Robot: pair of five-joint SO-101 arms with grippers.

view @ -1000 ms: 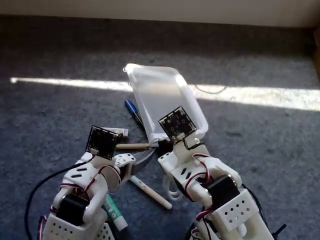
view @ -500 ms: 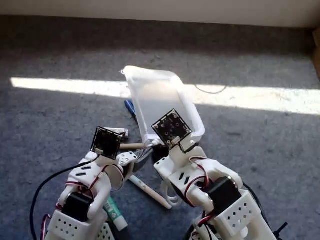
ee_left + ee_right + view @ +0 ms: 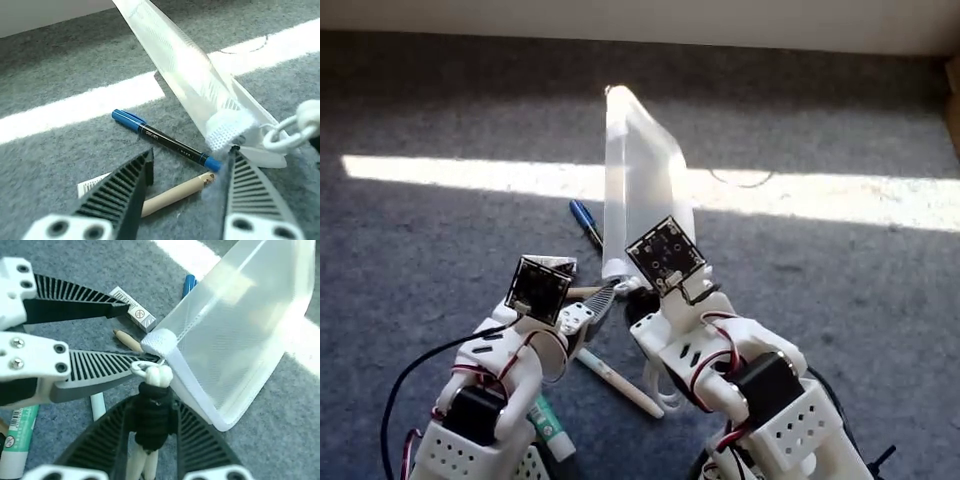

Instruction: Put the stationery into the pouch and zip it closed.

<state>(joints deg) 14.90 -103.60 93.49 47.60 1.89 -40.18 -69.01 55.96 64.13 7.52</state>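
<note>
Grey carpet covers the floor, with a band of sunlight across the upper half of the high view. Nearest, at lower left, lies a green-and-white glue stick, and a white pen lies at lower centre between the arms. Just beyond, the right tool is clamped on the black zip pull, and the pouch stands up on edge from it, mid-frame. The left tool is part open with nothing in it, one finger close by the pouch's woven corner. I'd say working the zip is the job now. The left tool ought to pinch that corner itself (not the cord), so the right can draw along the zip line without dragging the bag. Past the tools a tan pencil, a small white block and a blue-capped pen lie on the carpet. The pouch looks empty through its clear side; whether its mouth is open I can't tell.
</note>
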